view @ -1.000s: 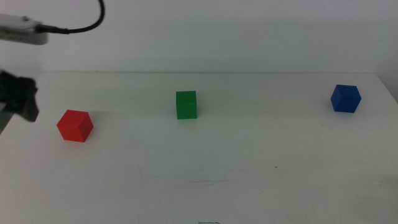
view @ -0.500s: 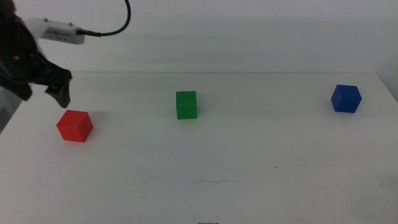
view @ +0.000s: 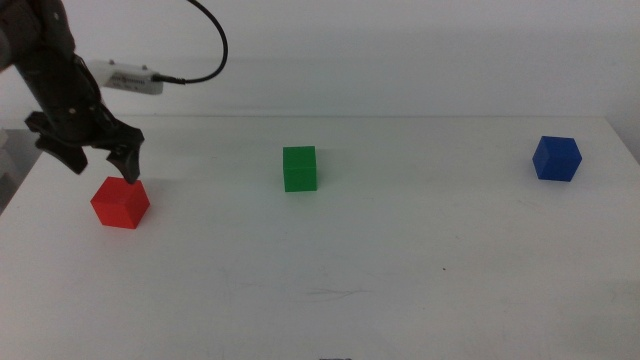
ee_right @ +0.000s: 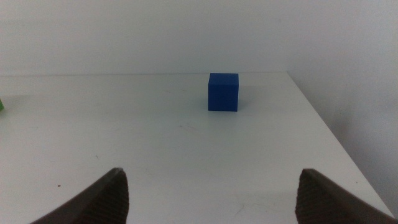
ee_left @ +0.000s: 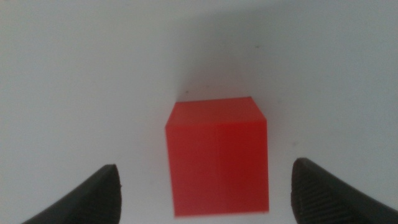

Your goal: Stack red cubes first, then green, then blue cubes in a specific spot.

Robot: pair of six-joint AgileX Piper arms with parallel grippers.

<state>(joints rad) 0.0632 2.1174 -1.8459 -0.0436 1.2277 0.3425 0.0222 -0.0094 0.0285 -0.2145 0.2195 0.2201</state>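
Left wrist view: matte red cube (ee_left: 217,157), plain faces

The middle view looks forward and down over the white tabletop (view: 330,280), taking in its far edge and right corner. The left wrist camera points almost straight down, very close — the red cube (ee_left: 216,157) fills the centre between the left hand's (ee_left: 205,193) spread jaws; the middle view shares that cube (view: 120,202). The right wrist camera sits low, facing along the tabletop toward the blue cube (ee_right: 223,91) — also in the middle view (view: 555,158).
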